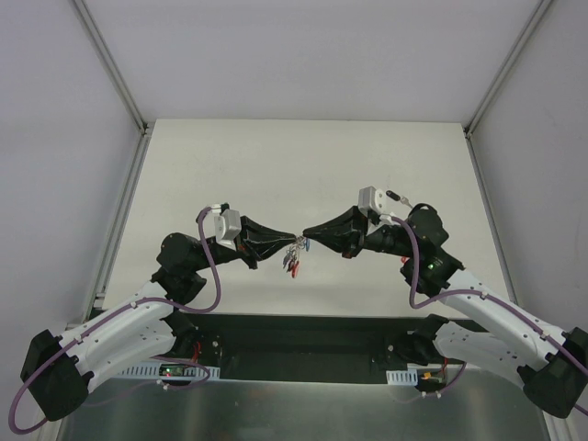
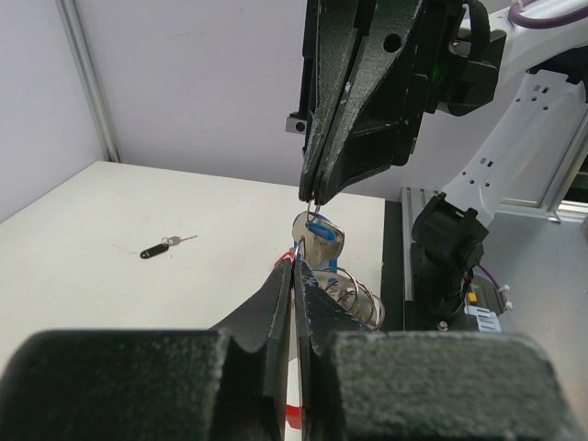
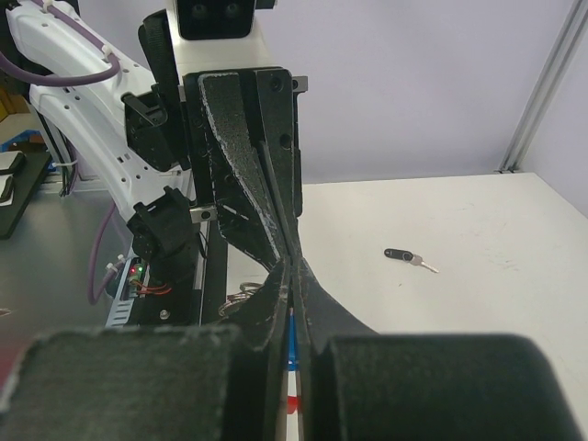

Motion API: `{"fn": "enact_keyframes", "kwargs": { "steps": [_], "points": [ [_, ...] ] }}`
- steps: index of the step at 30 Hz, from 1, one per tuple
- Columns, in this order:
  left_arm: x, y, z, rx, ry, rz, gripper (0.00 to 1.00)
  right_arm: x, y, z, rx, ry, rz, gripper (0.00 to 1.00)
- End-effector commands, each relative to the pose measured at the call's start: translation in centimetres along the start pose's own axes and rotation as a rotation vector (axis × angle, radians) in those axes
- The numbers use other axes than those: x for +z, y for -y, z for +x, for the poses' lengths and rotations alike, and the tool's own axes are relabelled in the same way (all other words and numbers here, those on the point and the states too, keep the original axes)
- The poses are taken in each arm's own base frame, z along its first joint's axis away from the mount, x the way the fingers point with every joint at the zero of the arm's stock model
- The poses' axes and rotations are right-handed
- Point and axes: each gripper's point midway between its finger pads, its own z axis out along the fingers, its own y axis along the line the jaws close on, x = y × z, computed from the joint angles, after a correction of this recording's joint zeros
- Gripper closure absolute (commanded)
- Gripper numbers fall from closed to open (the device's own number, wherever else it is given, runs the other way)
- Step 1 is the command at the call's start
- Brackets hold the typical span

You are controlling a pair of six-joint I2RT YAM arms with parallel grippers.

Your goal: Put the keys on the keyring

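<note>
- The left jaws are closed tight, their tips meeting in mid-air above the tabletop [image 1: 367, 165]. In the left wrist view they seem to pinch the wire of the keyring, though the contact is too fine to be sure.
- Between the two arms hangs the bunch. The blue key is uppermost, the keyring [image 2: 356, 301] shows its silver coils just below and beside it, and a red key dangles lowest. All of it is off the tabletop, carried between the two sets of tips.
- The right jaws are closed too, meeting the bunch from the opposite side. Their tips appear to nip a thin wire loop at the top of the blue key, likely part of the keyring.
- I cannot tell whether the blue key is already threaded on or only pressed against the ring. My judgement is that this threading is in hand, not finished.
- A black key [image 2: 154, 249] lies flat on the tabletop, well apart from the bunch and touched by nothing. That one at least is left to fetch and thread.
</note>
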Motion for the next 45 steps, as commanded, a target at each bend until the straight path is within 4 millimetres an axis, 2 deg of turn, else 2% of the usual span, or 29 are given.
{"fn": "enact_keyframes", "kwargs": {
  "steps": [1, 20, 32, 45],
  "points": [
    [0.6, 0.7, -3.3, 0.049, 0.096, 0.022, 1.0, 0.5, -0.5, -2.6, -0.06, 0.056, -0.036, 0.99],
    [0.6, 1.0, -3.4, 0.052, 0.1, 0.032, 1.0, 0.8, -0.2, -1.8, -0.059, 0.033, -0.019, 0.99],
    [0.6, 0.6, -2.8, 0.043, 0.091, 0.013, 1.0, 0.0, -0.8, -3.3, -0.092, 0.066, -0.012, 0.99],
    [0.7, 0.9, -3.2, 0.043, 0.096, 0.027, 1.0, 0.4, -0.3, -2.3, -0.082, 0.036, -0.006, 0.99]
  ]
}}
